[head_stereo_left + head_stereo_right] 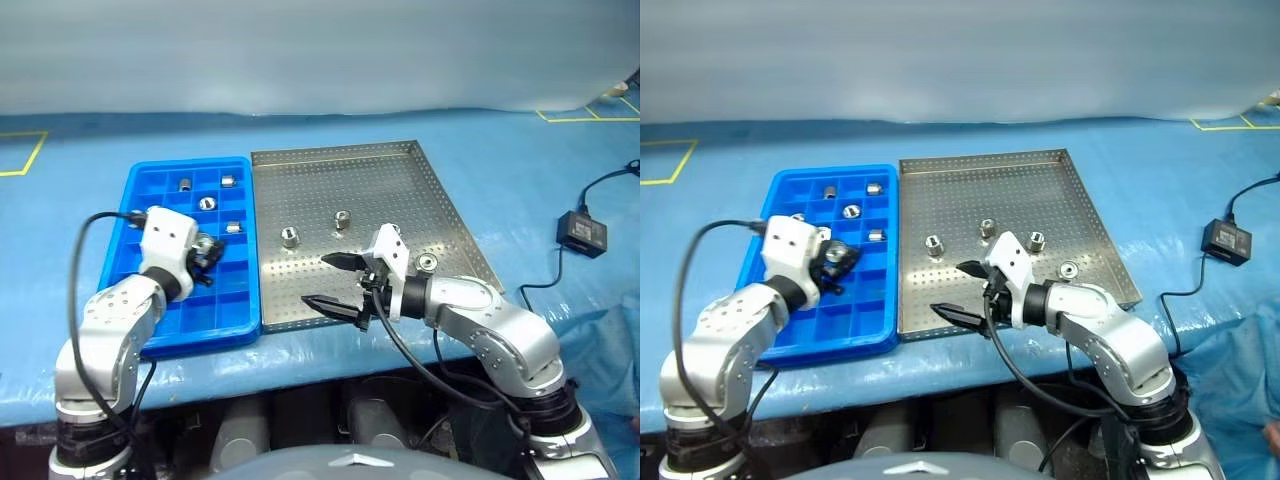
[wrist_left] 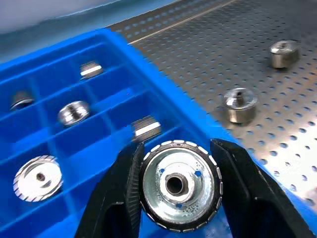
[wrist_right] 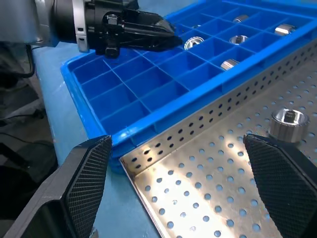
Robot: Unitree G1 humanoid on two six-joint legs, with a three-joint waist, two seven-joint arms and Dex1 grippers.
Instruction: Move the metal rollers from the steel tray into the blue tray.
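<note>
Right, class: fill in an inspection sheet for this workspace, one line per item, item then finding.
Surface: blue cover over the table.
Job's things: steel tray holds four metal rollers; blue tray holds five rollers in its compartments.
Clutter: nothing seen.
Grippers: left gripper shut on a roller above the blue tray; right gripper open, empty, over the steel tray's near edge.
Cables: black adapter with cable, right side.
Surroundings: yellow floor markings.
</note>
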